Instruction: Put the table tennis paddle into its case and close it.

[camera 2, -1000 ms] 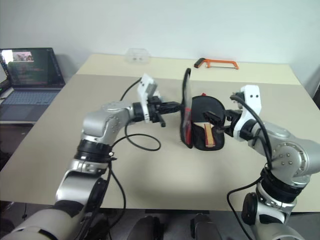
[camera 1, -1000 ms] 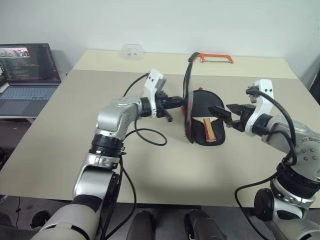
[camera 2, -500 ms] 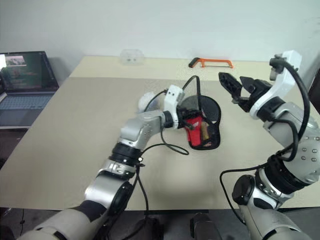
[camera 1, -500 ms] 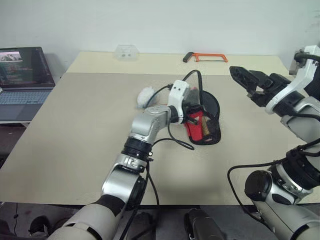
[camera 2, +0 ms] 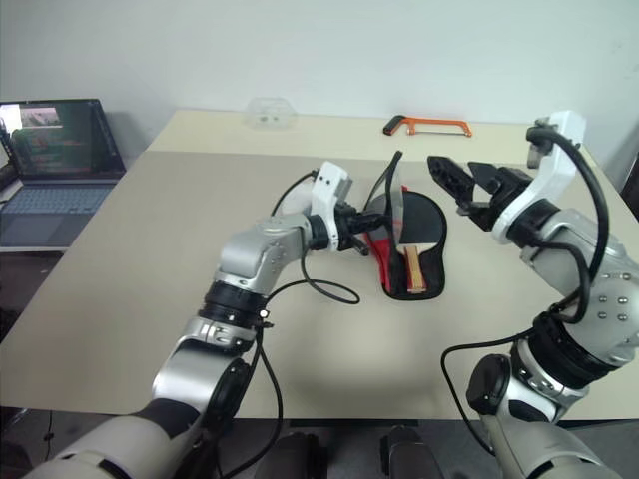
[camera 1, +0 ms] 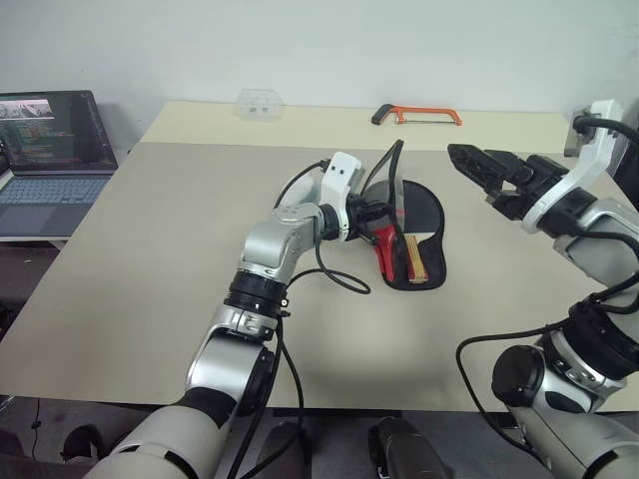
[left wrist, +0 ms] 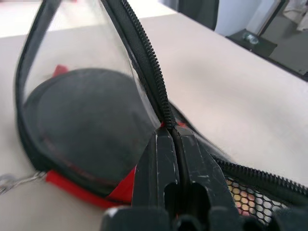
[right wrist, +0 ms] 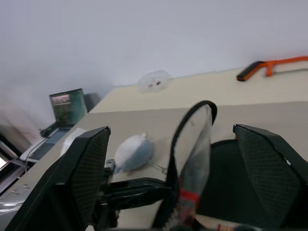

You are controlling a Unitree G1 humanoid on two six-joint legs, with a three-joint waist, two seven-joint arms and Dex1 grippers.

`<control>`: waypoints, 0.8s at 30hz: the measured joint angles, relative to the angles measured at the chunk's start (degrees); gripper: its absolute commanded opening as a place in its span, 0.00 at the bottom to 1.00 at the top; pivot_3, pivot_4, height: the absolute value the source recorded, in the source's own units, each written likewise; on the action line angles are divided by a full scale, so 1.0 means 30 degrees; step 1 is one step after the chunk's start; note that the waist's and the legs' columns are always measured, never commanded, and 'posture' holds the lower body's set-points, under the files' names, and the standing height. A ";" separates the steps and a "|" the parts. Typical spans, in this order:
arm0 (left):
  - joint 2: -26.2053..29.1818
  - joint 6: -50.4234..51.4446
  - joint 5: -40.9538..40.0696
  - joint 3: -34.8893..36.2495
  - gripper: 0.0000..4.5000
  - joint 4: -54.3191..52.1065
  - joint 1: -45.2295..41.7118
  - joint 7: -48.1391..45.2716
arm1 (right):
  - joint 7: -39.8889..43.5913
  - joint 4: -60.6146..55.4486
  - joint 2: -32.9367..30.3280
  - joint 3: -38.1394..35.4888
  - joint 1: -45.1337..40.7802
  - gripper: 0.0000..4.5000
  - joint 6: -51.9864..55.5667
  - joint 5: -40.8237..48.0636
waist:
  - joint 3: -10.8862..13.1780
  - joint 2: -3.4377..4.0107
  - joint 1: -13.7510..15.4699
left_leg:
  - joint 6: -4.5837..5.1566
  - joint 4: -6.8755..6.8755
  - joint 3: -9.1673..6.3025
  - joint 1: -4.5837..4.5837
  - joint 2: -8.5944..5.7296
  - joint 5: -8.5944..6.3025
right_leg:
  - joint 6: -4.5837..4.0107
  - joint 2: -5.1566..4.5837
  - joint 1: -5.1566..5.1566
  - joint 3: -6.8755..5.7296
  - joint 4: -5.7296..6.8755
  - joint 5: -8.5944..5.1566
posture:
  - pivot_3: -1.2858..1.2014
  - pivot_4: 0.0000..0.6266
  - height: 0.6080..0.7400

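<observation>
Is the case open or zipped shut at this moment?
Open: the case's lid stands raised, pinched by the left gripper, with the paddle visible inside.

- The black fabric paddle-shaped case (camera 1: 414,244) lies mid-table, its flap (camera 1: 387,185) standing half raised and walling off the left side of the black-faced, wood-handled paddle (camera 1: 419,249).
- The left gripper (camera 1: 375,214) and its arm block approach from that side.
- Bare beige tabletop (camera 1: 160,249) spreads left and in front.
- The orange-framed hacksaw (camera 1: 417,114) and a clear plastic box (camera 1: 259,101) line the far edge.
</observation>
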 measured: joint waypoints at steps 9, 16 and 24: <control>-0.2131 -0.0818 -0.0279 0.0538 0.01 0.0925 -0.2031 0.1474 | -0.0047 -0.0011 -0.0577 -0.0008 0.0225 1.00 -0.0436 0.0519 | 0.0000 -0.0001 -0.0034 | 0.0003 -0.0004 0.0002 -0.0006 -0.0038 -0.0001 | 0.0001 0.0000 0.0003 0.0006 -0.0004 -0.0001 | 0.52 0.24 1.00; -0.2064 -0.2598 0.0456 0.0879 0.01 0.4019 -0.3418 0.2227 | -0.0150 0.0225 -0.0683 0.0387 0.0687 1.00 -0.0970 0.0526 | 0.0000 -0.0001 -0.0016 | 0.0007 -0.0014 -0.0012 -0.0009 -0.0092 0.0001 | 0.0007 -0.0026 0.0001 0.0008 -0.0015 -0.0004 | 0.52 0.24 1.00; -0.1592 -0.1047 0.0680 -0.0119 0.52 0.3306 -0.2533 0.0917 | -0.0425 0.0377 -0.0841 0.0889 0.0984 1.00 -0.1510 0.0542 | 0.0000 0.0001 -0.0024 | 0.0003 -0.0019 -0.0016 -0.0010 -0.0090 0.0003 | 0.0013 -0.0027 0.0000 0.0004 -0.0012 -0.0008 | 0.52 0.24 1.00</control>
